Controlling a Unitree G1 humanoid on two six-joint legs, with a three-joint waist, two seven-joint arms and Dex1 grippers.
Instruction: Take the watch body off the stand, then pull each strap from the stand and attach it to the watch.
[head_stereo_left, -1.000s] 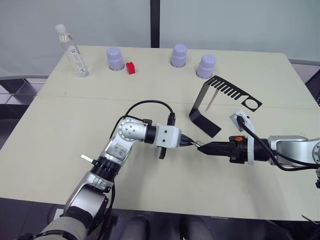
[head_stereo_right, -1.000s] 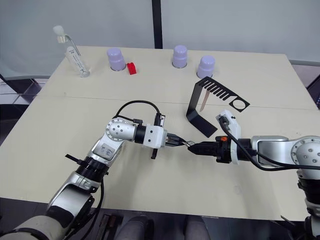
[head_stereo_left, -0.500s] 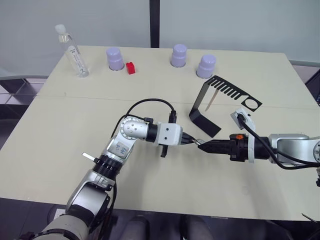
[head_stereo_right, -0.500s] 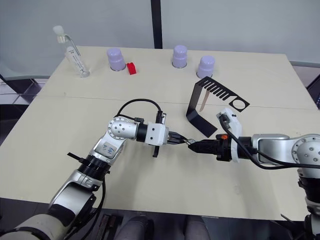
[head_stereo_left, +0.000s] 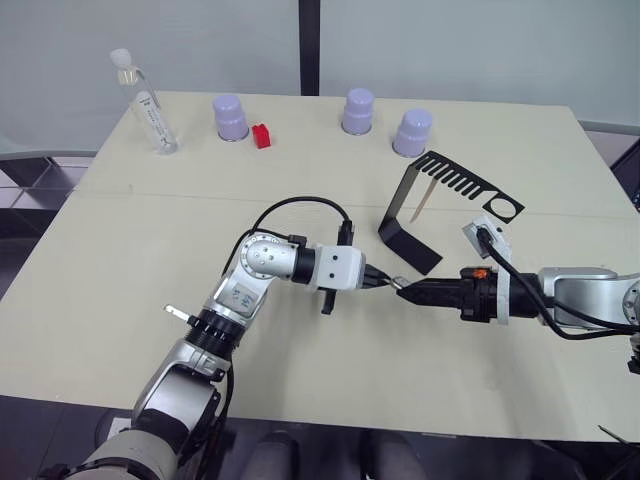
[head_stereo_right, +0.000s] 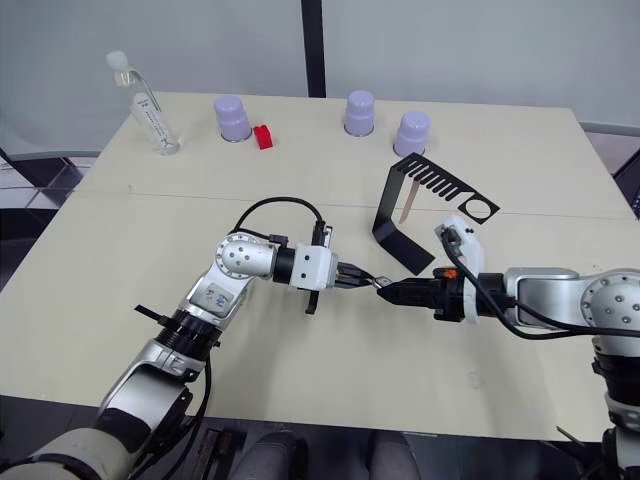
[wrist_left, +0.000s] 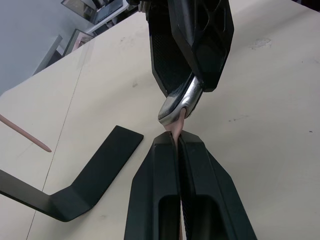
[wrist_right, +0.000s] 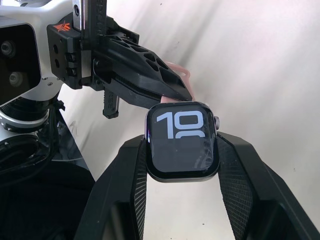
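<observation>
Beige desk (head_stereo_left: 120, 260) before a pale wall, right gripper (wrist_right: 182, 150) clamped the watch body (wrist_right: 183, 141), left gripper (wrist_left: 178, 141) pinched a strap (wrist_left: 177, 128) against it, stand (head_stereo_left: 432, 205) at 1 o'clock.

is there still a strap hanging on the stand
Yes, one pink strap hangs from the comb-slotted arm of the stand.

This is looking like a lab test bench: a plain pale tabletop (head_stereo_left: 120, 260) standing before grey partition panels (head_stereo_left: 200, 45), with a capped plastic bottle (head_stereo_left: 143, 100) and lavender cups (head_stereo_left: 230, 117) sitting in a row.
</observation>
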